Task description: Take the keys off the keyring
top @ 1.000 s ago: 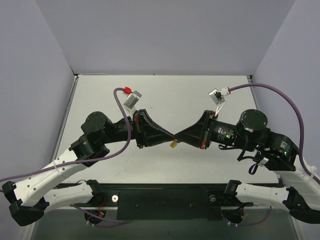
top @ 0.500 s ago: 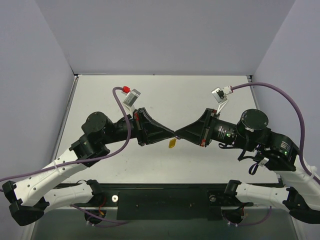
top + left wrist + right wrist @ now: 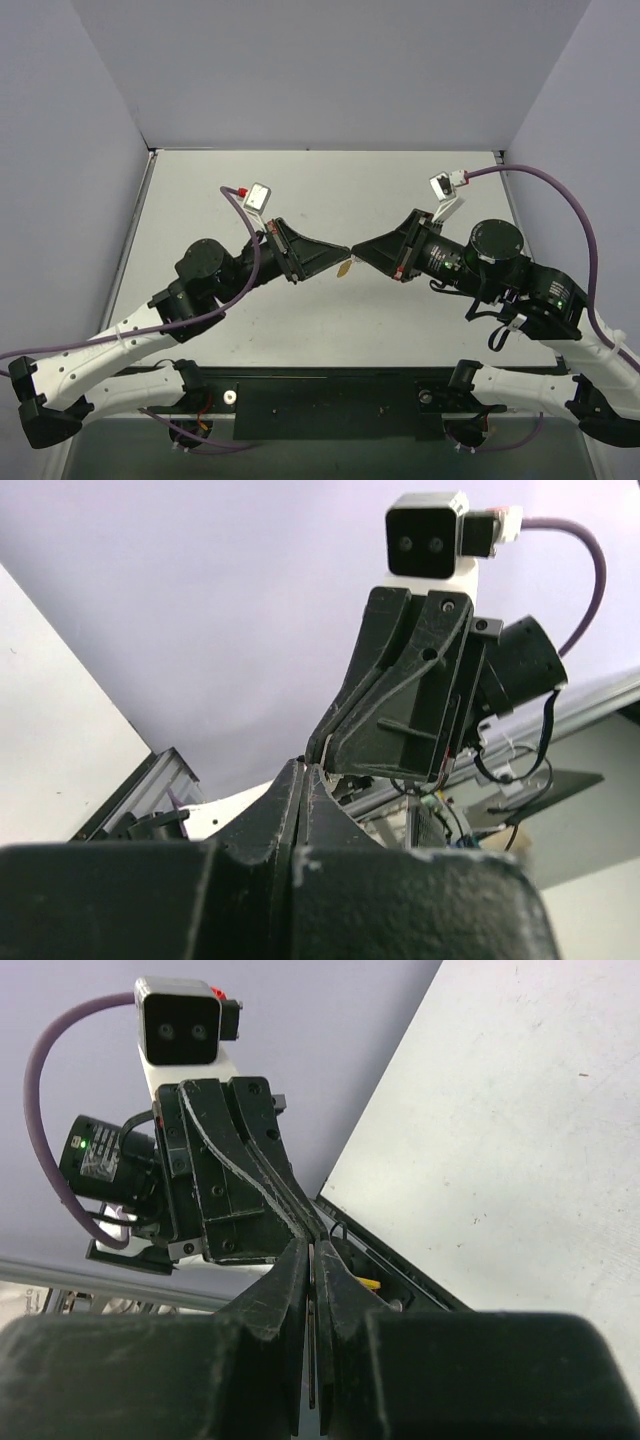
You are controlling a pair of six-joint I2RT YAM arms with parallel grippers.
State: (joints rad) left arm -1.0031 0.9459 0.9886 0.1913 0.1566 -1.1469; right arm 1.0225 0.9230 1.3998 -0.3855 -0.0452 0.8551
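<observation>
Left gripper [image 3: 346, 259] and right gripper [image 3: 354, 254] both pinched shut, tips meeting mid-frame with the yellow keyring [image 3: 344, 268] dangling just below (key not discernible); advise drawing apart slowly, grips kept firm.

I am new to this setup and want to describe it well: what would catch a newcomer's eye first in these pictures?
First, the black left hand and right hand, both shut, meeting tip to tip over the middle of the white table. Next, the tiny yellow-orange keyring hanging right at that meeting point; which hand pinches it I cannot tell.
</observation>
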